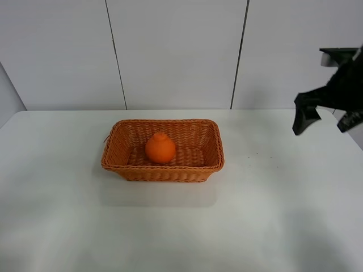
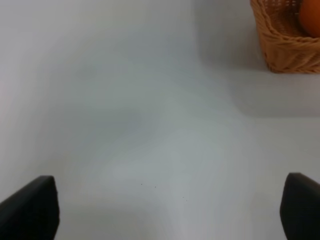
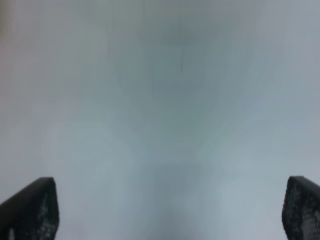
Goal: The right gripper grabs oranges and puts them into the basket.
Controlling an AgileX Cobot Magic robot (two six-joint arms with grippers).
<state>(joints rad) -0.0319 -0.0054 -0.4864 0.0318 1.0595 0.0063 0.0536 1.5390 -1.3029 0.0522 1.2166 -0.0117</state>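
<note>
The orange (image 1: 160,148) sits inside the wicker basket (image 1: 120,160) in the middle of the white table, knob up. My right gripper (image 1: 328,120) is raised at the far right, well away from the basket, open and empty; its wrist view shows only blurred grey surface between the two fingertips (image 3: 30,210). My left gripper (image 2: 170,210) does not appear in the high view; its wrist view shows it open over bare table, with a corner of the basket (image 2: 285,47) and a bit of the orange (image 2: 311,17) beyond it.
The white table (image 1: 272,215) spreads around the basket. A panelled white wall (image 1: 176,54) stands behind it.
</note>
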